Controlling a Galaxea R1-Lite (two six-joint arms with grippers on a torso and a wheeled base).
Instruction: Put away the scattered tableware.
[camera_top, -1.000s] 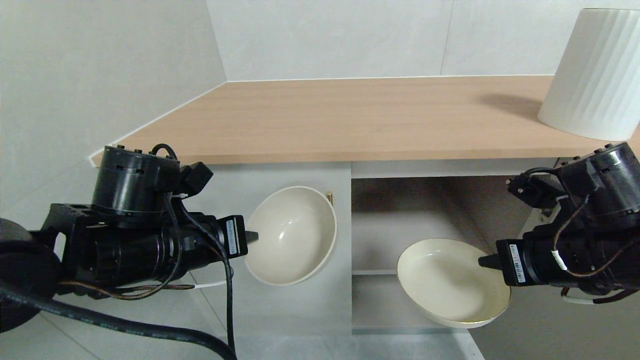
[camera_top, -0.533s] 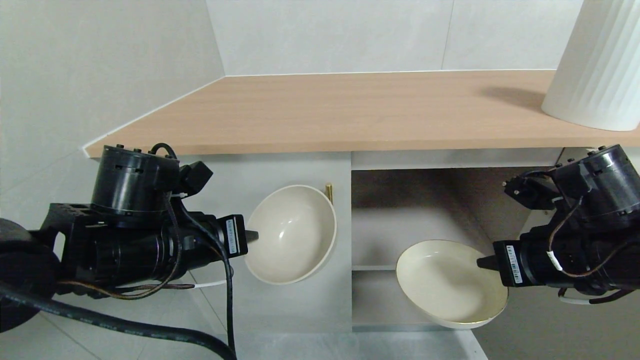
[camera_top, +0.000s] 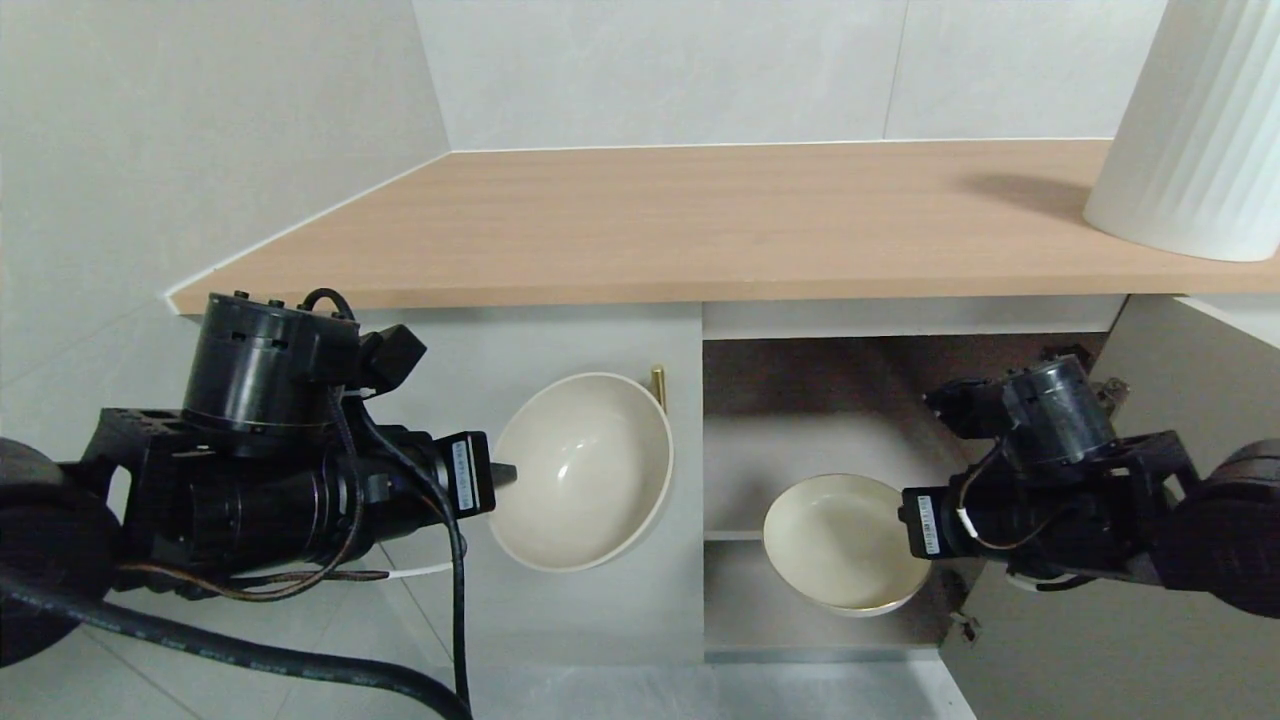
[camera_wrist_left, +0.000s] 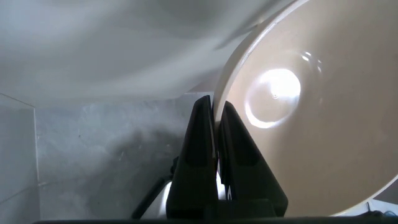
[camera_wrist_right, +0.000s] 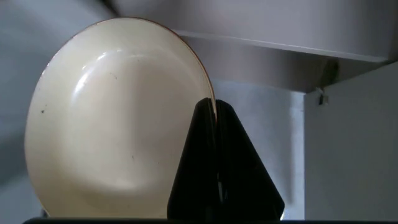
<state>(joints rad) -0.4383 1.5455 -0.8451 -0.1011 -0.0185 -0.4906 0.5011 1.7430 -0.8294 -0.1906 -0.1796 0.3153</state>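
Note:
My left gripper (camera_top: 503, 471) is shut on the rim of a deep cream bowl (camera_top: 583, 470), held in front of the closed grey cabinet door (camera_top: 590, 600). In the left wrist view the fingers (camera_wrist_left: 202, 134) pinch that bowl (camera_wrist_left: 311, 118) at its edge. My right gripper (camera_top: 912, 522) is shut on the rim of a shallower cream bowl (camera_top: 840, 540), held low inside the open cabinet compartment (camera_top: 800, 420). The right wrist view has the shallow bowl (camera_wrist_right: 118, 112) clamped between the fingers (camera_wrist_right: 211, 124).
A wooden countertop (camera_top: 720, 220) runs above the cabinets. A white ribbed container (camera_top: 1200, 130) stands on it at the far right. The open cabinet door (camera_top: 1150, 610) stands at the right, close behind my right arm. A brass handle (camera_top: 658, 385) sits on the closed door.
My right arm has moved forward and left, carrying the shallow bowl deeper into the open cabinet. The left arm and its bowl have stayed put. The camera shifted slightly at first.

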